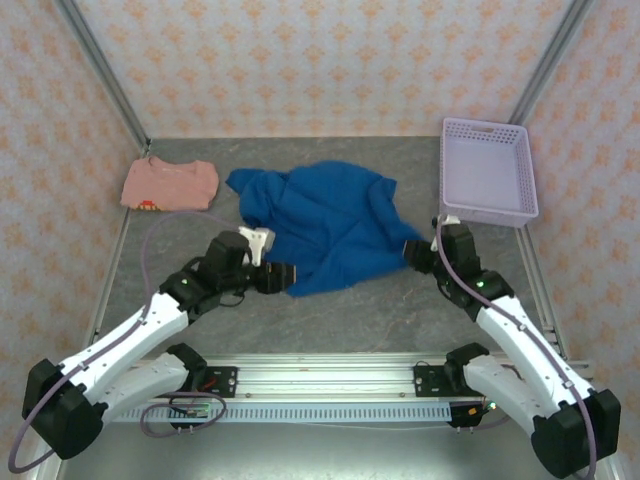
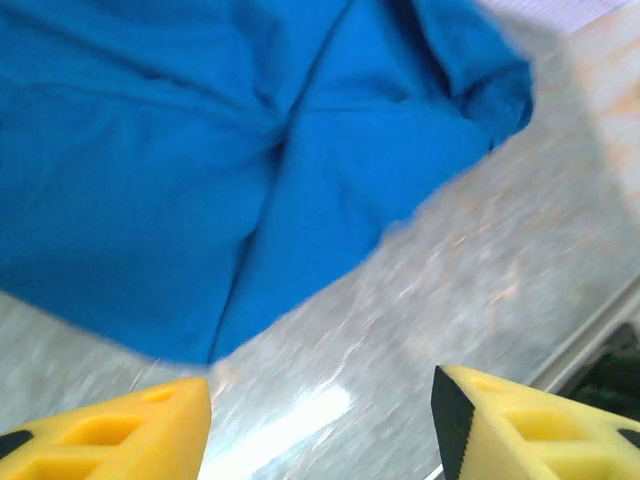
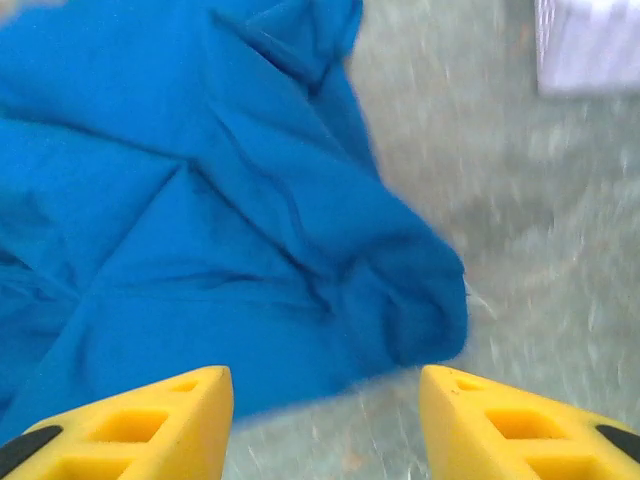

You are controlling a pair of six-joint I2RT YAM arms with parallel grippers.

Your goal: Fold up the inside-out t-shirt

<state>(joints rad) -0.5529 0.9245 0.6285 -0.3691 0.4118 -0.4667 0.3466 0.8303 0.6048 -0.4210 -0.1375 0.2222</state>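
Far left on the desk [image 1: 380, 310] you see a pink shirt [image 1: 170, 185] lying flat, well apart from the work. Next comes your left gripper [image 1: 278, 278]. Its yellow fingers [image 2: 120, 430] are cut off at the bottom of the wrist picture, and that picture is blurry. They are spread wide and hold nothing. The near left corner of the inside-out t-shirt [image 1: 325, 225] lies just ahead of them. The t-shirt sits crumpled in the middle of the desk, so you cannot pick out its sleeves or any letters. Your right gripper [image 1: 412, 252] is at the shirt's right edge, spread too, with nothing pinched. A pale purple basket [image 1: 484, 214] stands behind it, near the shirt but not touching.
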